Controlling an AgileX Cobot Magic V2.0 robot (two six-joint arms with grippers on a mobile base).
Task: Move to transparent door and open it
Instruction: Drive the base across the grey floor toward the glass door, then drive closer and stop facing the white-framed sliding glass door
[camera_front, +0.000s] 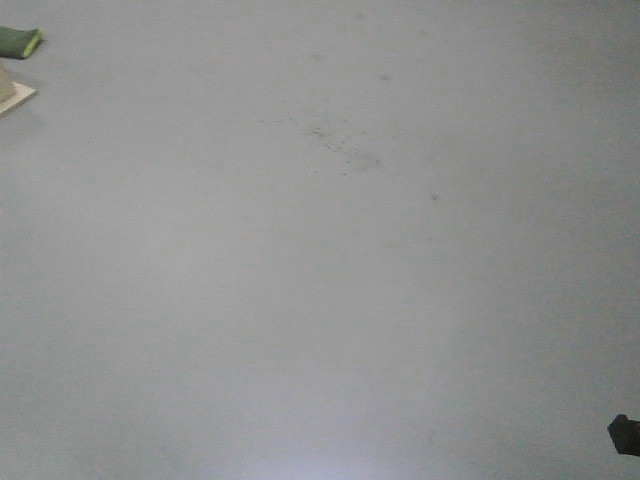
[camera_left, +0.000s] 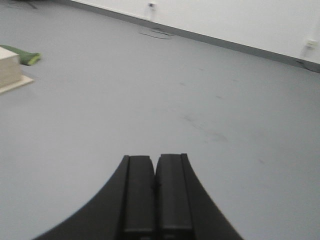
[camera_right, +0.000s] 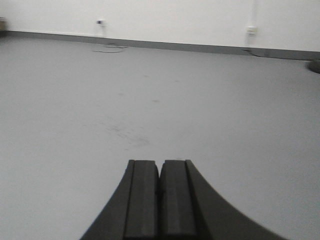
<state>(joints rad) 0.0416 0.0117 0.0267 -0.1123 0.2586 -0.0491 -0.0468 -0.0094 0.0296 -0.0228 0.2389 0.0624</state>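
Three camera views, described in turn.

Exterior front-facing view: looks down on a smooth grey floor (camera_front: 320, 300) with a cluster of faint dark scuff marks (camera_front: 340, 148) above centre. At the top left corner, a green fabric-like item (camera_front: 18, 42) cut off by the edge. Just below it, the corner of a pale beige platform (camera_front: 14, 95). At the lower right edge, a small black object (camera_front: 624, 435), too cropped to identify.

Left wrist-mounted view: shows the black left gripper (camera_left: 155, 165) from behind, its two fingers pressed flat together with nothing between them, held above the grey floor. At far left, the beige platform with the green item just behind it. Across the back, a white wall (camera_left: 225, 20) with a dark grey skirting strip (camera_left: 225, 44), a small wall socket (camera_left: 151, 6) and a thin loop of cable (camera_left: 156, 34) lying on the floor near the skirting.

Right wrist-mounted view: shows the black right gripper (camera_right: 159, 166), fingers likewise closed tight against each other and empty. Beyond it, open grey floor with light scuffs, then white wall and skirting. At the far right edge, a dark rounded shape (camera_right: 315, 65), unclear.

Transparent door: out of sight in all three views; impossible to place.
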